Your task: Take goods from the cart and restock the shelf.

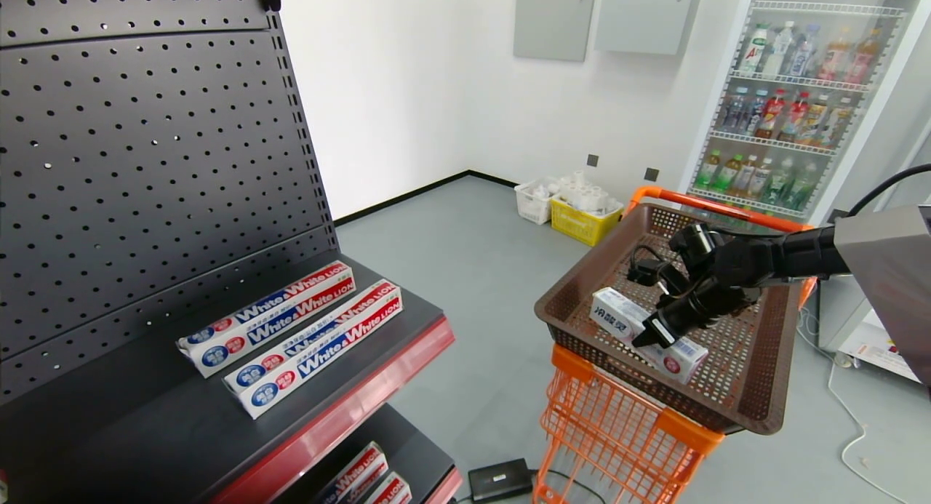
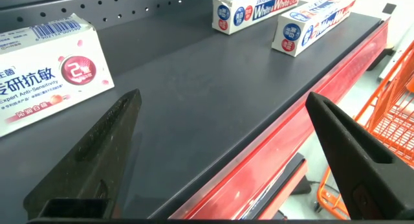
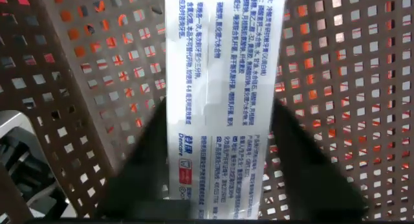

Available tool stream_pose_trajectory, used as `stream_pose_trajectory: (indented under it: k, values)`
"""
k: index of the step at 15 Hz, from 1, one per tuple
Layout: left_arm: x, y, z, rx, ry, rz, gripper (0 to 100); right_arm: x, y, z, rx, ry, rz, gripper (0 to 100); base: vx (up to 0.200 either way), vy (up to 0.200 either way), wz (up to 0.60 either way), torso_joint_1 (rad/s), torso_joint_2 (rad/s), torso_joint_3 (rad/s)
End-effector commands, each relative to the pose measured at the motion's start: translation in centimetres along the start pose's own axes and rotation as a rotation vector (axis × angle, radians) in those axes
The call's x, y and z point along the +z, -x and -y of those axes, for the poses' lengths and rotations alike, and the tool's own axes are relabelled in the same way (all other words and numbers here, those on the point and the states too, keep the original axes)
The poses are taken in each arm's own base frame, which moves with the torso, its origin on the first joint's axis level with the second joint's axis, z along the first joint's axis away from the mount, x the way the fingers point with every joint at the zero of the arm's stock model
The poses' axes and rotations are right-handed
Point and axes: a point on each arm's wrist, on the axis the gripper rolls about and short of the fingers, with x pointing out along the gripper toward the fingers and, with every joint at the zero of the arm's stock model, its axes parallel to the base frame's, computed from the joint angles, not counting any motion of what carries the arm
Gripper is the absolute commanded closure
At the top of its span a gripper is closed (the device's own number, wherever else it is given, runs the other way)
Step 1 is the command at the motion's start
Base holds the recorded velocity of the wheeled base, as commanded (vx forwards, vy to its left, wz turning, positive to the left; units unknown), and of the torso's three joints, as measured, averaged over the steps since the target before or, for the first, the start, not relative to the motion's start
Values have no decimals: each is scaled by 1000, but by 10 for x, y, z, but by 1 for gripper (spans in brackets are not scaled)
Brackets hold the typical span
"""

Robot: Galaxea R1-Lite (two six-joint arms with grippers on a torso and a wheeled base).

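The left gripper [image 2: 223,98] hangs low over the shelf [image 1: 145,417]. Its fingers [image 2: 97,159] are spread wide and hold nothing. A pink carton [image 2: 45,75] lies on the shelf just beside one finger. Farther along the same board, two white cartons [image 1: 291,329] lie side by side, near the front edge.

Across the aisle stands the cart [image 1: 611,431], with a brown basket [image 1: 734,417] on top. In the basket a box [image 1: 617,316] lies flat on the mesh floor. The right gripper [image 1: 647,338] is down on it, with one finger beside each long side. The wrist view shows the fingers [image 3: 145,146] still closing on the box, so it is not yet gripped or lifted.

The step in hand appears to be picking from the cart. The next move likely calls for a straight lift clear of the basket's sloped walls, then a swing over to the shelf. There the box can be laid down in the open space beside the white cartons, parallel to them.

Beyond the cart, a drinks fridge [image 1: 793,104] stands against the far wall.
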Motion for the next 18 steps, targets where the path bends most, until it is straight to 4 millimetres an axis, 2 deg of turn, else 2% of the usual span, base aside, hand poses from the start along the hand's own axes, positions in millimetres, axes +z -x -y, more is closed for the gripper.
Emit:
stream_pose_trajectory:
  k: [1,7,13,18]
  values:
    - [0,0,0,0,1,0,0,0,0,-1,1,1,0,100,0,0,0,0,0,0]
    - [0,0,0,1,1,0,0,2,5,-6,8,12,-1,100,0,0,0,0,0,0]
    - [0,0,0,1,1,0,0,0,41,-9,-10,12,26,100,0,0,0,0,0,0]
    - [0,0,0,0,1,0,0,2,83,-12,-43,39,78,100,0,0,0,0,0,0]
